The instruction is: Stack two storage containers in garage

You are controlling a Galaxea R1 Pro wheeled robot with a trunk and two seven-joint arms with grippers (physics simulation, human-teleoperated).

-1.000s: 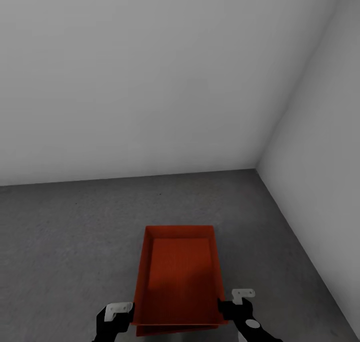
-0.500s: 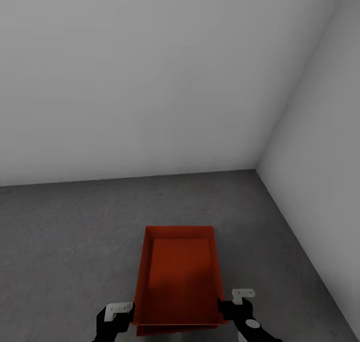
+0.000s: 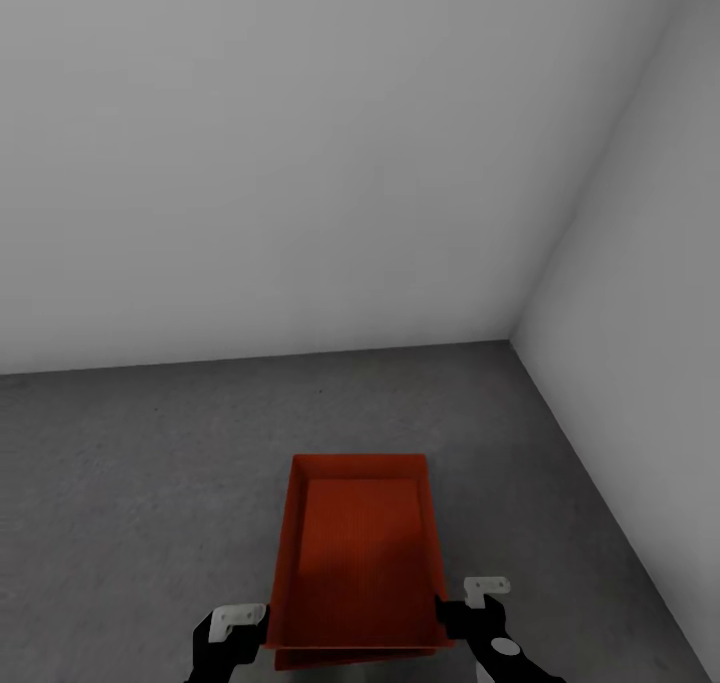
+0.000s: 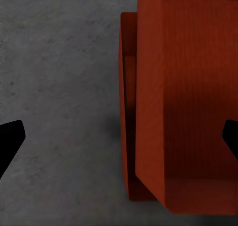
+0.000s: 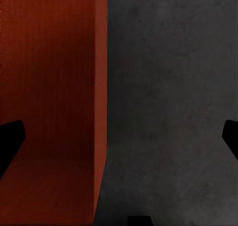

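Bare garage corner: rough dark grey floor, pale grey walls meeting far R.

Nearest me, both grippers sit low in the head view. My left gripper is at the near-L corner of the upper container, my right gripper at its near-R wall. In each wrist view my fingertips are spread wide, one out over bare concrete, the other over the bin's ribbed bottom, straddling the thin wall w/o pinching it. So jaws open both sides, nothing gripped, as far as I can judge.

Under the upper bin, a 2nd rim shows: the lower container peeks out along the side in the left wrist view, and as a thin strip at the near edge in the head view. They look nested/stacked, bottom one on the floor.

Vs 1 s ago: almost nothing has moved. Grippers, bins, camera all the same; at most the far edge of the bin sits a hair lower. I read that as the stack settled and stable.

Beyond: open floor to the back wall.

Judgement: stacking prob done; next is backing both arms off w/o nudging the walls.
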